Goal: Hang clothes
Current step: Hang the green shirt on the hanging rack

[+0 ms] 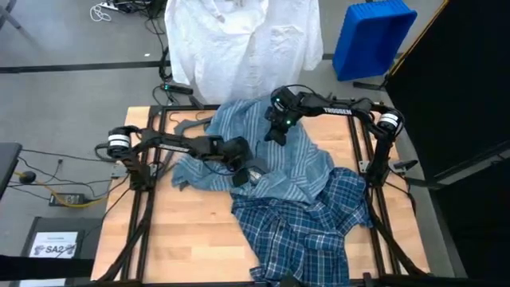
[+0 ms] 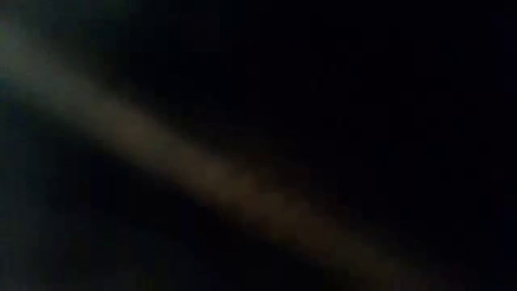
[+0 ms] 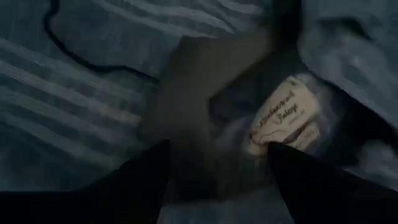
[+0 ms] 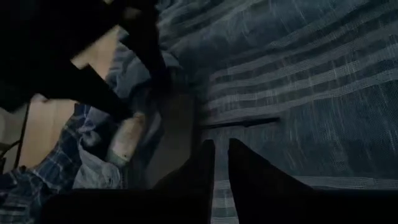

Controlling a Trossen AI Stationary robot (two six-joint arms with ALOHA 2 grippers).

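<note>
Striped shirt [image 1: 239, 135] under left end effector [image 1: 249, 174]

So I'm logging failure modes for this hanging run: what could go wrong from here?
The left gripper works open at the striped shirt's collar label; it may close on loose folds, not the collar. The plaid shirt lies tangled against the striped one, so lifting could drag both. The right gripper, shut, presses the same cloth and may pin it.

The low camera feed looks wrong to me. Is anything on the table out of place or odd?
Yes. The plaid shirt spills over the table's near edge, apparently covering the low camera, whose view is dark. The striped shirt lies crumpled under both grippers, left and right.
</note>
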